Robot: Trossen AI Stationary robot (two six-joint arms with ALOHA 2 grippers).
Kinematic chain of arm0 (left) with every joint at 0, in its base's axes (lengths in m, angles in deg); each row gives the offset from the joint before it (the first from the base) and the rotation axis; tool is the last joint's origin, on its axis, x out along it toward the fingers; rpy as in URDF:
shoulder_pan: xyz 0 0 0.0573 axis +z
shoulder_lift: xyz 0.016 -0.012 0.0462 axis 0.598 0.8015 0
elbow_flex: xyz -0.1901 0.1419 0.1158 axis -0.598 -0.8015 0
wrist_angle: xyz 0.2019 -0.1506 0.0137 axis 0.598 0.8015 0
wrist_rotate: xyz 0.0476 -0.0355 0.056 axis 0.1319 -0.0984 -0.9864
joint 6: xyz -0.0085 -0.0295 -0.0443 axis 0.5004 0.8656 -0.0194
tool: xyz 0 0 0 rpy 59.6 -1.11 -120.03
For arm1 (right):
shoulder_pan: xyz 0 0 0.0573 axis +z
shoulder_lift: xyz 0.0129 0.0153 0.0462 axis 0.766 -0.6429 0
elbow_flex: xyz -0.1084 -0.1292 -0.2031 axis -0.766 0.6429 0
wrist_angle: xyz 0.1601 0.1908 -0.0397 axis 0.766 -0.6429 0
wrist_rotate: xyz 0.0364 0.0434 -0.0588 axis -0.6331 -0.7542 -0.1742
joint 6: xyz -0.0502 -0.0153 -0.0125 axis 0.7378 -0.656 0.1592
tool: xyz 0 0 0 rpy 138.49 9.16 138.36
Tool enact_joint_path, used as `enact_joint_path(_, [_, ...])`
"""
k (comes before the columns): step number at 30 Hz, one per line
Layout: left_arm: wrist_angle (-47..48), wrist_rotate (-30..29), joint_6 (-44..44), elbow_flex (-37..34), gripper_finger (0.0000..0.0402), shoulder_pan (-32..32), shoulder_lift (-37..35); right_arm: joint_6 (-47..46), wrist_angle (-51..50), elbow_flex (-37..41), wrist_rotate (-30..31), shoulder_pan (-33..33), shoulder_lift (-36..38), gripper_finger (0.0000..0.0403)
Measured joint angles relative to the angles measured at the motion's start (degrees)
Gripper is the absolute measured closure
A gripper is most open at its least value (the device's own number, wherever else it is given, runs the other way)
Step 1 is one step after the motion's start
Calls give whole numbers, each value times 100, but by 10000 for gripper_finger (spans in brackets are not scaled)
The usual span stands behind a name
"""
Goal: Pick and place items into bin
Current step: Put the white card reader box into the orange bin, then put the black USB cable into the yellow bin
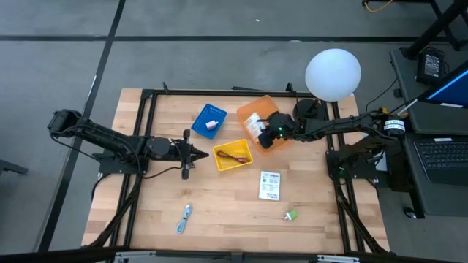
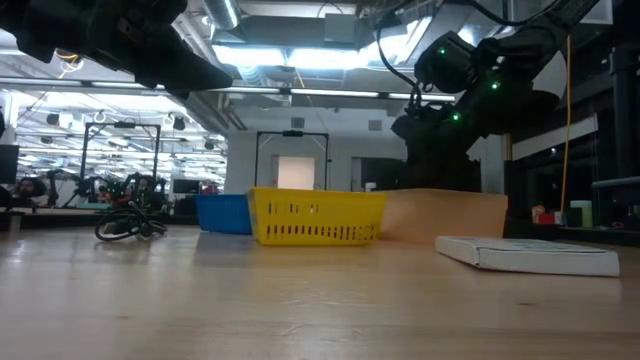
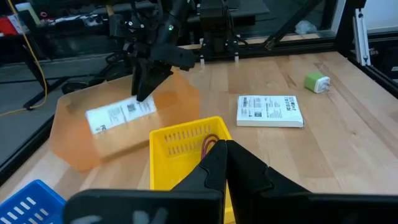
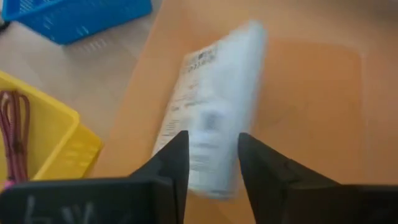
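Release is the step in hand: the right gripper (image 1: 265,136) hangs over the orange bin (image 1: 257,111), and its jaws stand parted, with a white packet (image 4: 214,106) just beyond the tips. In the left wrist view the same packet (image 3: 119,114) shows through the bin's see-through wall, tilted, just below the jaws; whether it has fully dropped clear I cannot tell. To finish well, I judge the jaws should spread wide before the arm lifts, and the lift should go straight up so the tips do not drag the packet back over the wall or nudge the bin.

A second white packet (image 1: 270,185) lies flat on the worktop (image 1: 227,212), well apart from the bins, with a small green piece (image 1: 292,215) near it and a blue-silver piece (image 1: 183,218) farther off. The yellow bin (image 1: 232,155) holds a dark-red cord (image 1: 235,156); the blue bin (image 1: 209,120) holds a small pale item.

The left gripper (image 1: 200,153) waits beside the yellow bin, jaws clenched on nothing.
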Motion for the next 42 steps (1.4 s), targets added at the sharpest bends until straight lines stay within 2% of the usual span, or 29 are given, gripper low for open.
enact_joint_path(3, [0, -1, 0, 0, 398, 0, 0, 402, -1, 0, 36, -47, 18, 277])
enact_joint_path(8, [0, -2, 87, 0, 398, 0, 0, 698, 22, 0, 557, -138, 217, 275])
enact_joint_path(12, [17, -2, 105, 0, 398, -2, 0, 808, 136, 0, 546, -131, 462, 274])
enact_joint_path(15, [52, -2, 105, 0, 398, -2, 0, 989, 269, 0, 296, -51, 680, 274])
enact_joint_path(20, [56, -4, 105, 0, 398, -2, 0, 1159, 696, -2, -520, 152, 989, 274])
enact_joint_path(23, [58, -2, 105, 0, 398, -2, 0, 1358, 963, -2, -704, 345, 1022, 276])
enact_joint_path(29, [228, -2, 294, 0, 398, -2, 0, 1620, 1152, 58, -753, 900, 1016, 309])
enact_joint_path(37, [435, 28, 473, 0, 398, -2, 0, 2038, 2877, 838, -768, 1578, 1016, 392])
enact_joint_path(42, [542, 18, 1098, 0, 398, -2, 0, 1978, 3794, 1345, -748, 1633, 1014, 391])
